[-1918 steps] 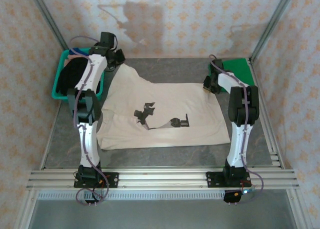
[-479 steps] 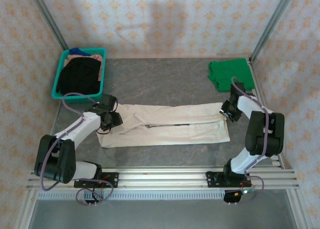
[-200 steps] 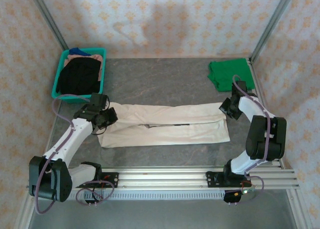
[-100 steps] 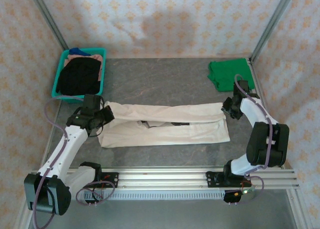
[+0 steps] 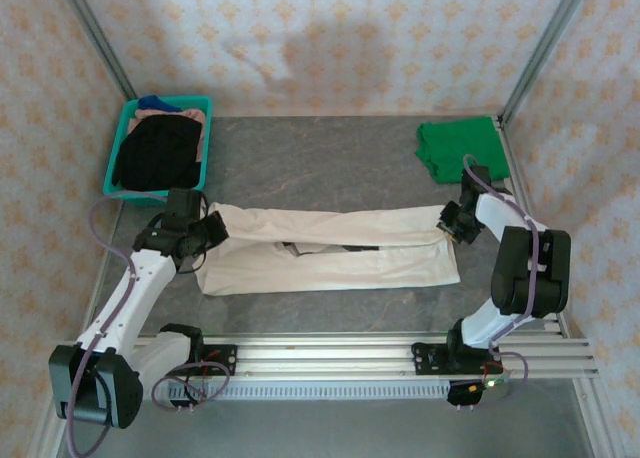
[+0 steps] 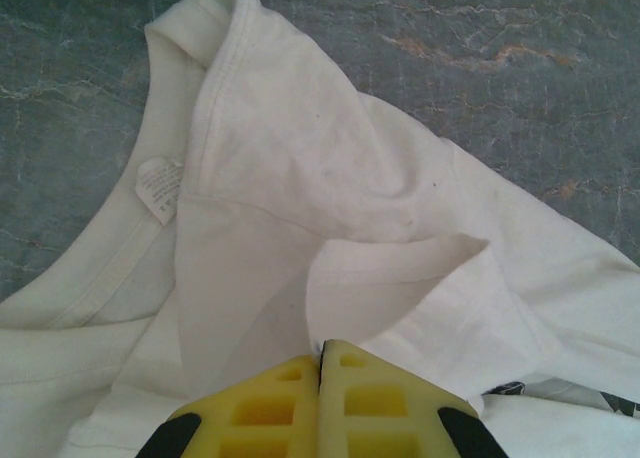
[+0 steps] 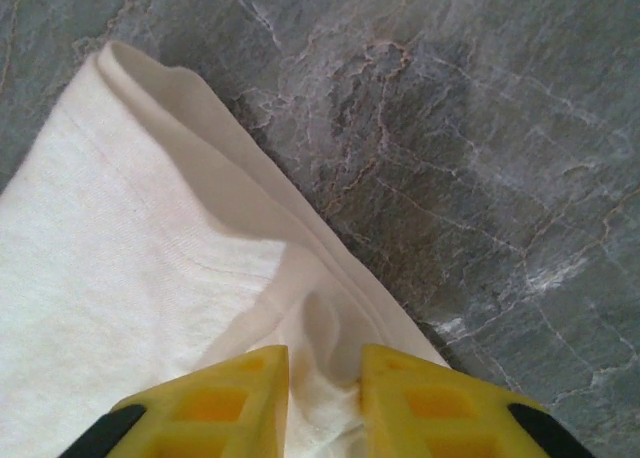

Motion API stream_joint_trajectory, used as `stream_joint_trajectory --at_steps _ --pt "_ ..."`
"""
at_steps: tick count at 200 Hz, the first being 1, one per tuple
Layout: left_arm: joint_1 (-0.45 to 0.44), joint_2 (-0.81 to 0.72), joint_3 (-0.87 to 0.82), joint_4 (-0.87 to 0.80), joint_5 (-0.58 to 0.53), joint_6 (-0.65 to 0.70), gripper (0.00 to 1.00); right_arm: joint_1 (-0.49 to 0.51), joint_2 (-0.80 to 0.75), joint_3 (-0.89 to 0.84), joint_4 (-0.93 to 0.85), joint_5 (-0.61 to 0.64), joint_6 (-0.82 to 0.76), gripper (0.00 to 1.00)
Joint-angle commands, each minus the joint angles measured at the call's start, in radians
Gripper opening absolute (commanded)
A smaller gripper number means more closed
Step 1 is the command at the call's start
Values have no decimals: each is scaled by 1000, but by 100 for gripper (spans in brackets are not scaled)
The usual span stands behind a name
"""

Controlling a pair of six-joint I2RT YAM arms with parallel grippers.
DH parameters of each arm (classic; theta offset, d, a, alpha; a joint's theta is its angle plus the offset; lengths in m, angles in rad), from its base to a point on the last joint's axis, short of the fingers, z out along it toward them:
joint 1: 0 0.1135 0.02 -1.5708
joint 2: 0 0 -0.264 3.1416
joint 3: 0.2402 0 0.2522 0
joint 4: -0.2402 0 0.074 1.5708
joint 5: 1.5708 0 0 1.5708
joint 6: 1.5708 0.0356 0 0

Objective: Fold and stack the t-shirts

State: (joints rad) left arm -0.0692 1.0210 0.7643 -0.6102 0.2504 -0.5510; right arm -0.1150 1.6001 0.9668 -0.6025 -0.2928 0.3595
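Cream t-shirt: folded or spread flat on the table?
Folded, not spread: the cream t-shirt lies as a long narrow band, its far side doubled over toward the near edge, the dark print barely showing between.

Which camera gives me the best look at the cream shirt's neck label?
Left wrist: the neck label sits close up inside the collar of the cream shirt. Top external has the whole shirt as a long strip, label too small to tell. Right wrist looks at the shirt's hem corner.
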Motion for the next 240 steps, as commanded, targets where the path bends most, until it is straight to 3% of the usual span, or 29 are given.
stream_joint_trajectory --at_steps 1,23,61,103,122,149,211,240 --pt "14 7 24 -5 -34 11 0 -5 3 -8 -3 23 1 15" --pt "23 17 38 -17 -43 11 0 -4 1 8 -24 24 -11 0" --pt "46 84 143 -8 -52 36 0 -5 -29 134 -63 31 -12 0" --pt "48 336 508 -39 -96 78 0 -5 87 453 -92 14 3 0" --pt "48 386 589 -71 -95 90 0 -5 93 473 -74 -15 14 0" --pt "48 320 449 -12 -91 87 0 -4 67 352 -24 -7 3 0" --pt "48 64 152 -61 -161 64 0 -4 -64 112 -3 2 -25 0" --pt "38 -12 8 -30 -125 22 0 -4 -80 53 0 14 -34 0"
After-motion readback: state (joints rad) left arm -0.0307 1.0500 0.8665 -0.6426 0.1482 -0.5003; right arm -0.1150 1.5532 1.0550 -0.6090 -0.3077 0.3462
